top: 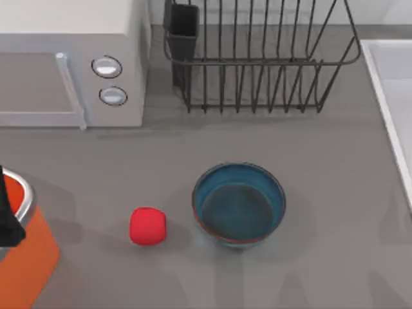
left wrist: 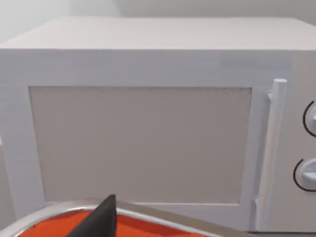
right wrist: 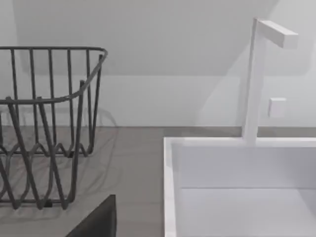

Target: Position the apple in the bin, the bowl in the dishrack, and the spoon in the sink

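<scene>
The red apple [top: 147,225] lies on the grey counter, just left of the blue-teal bowl [top: 238,203], which stands upright and holds nothing. The orange bin [top: 26,257] with its silver rim [left wrist: 148,215] sits at the front left. A black part of my left gripper [top: 8,212] hangs over the bin's rim, facing the microwave. The black wire dishrack [top: 257,61] stands at the back, and the pale sink [top: 393,96] is at the right edge. A dark part of my right gripper [right wrist: 98,219] hovers above the counter between the dishrack [right wrist: 44,123] and the sink [right wrist: 237,197]. The spoon is out of view.
A white microwave [top: 71,58] with two round knobs fills the back left, close behind the bin. A dark utensil cup [top: 182,29] sits at the dishrack's left corner. A white faucet [right wrist: 254,79] rises behind the sink. Bare counter lies between the bowl and the dishrack.
</scene>
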`<state>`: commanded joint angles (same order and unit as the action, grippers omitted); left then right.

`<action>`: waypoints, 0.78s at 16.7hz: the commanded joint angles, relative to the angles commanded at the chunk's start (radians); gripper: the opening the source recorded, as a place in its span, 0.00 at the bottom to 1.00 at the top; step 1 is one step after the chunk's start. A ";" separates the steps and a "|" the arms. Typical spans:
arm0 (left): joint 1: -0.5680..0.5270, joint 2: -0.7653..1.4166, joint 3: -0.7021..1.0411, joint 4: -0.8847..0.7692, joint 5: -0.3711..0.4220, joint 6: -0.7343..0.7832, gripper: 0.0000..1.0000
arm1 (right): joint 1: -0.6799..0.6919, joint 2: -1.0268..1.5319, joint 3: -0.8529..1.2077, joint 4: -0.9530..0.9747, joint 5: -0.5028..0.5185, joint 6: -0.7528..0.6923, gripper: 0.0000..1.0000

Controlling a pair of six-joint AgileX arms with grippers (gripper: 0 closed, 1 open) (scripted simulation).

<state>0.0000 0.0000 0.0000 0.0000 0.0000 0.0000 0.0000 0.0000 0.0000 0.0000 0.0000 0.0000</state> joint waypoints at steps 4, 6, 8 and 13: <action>-0.012 0.030 0.020 -0.018 0.002 -0.009 1.00 | 0.000 0.000 0.000 0.000 0.000 0.000 1.00; -0.038 0.098 0.070 -0.058 0.004 -0.031 1.00 | 0.000 0.000 0.000 0.000 0.000 0.000 1.00; -0.074 0.204 0.145 -0.115 0.004 -0.065 1.00 | 0.000 0.000 0.000 0.000 0.000 0.000 1.00; -0.196 0.579 0.403 -0.315 0.002 -0.185 1.00 | 0.000 0.000 0.000 0.000 0.000 0.000 1.00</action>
<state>-0.1964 0.5788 0.4027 -0.3152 0.0019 -0.1848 0.0000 0.0000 0.0000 0.0000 0.0000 0.0000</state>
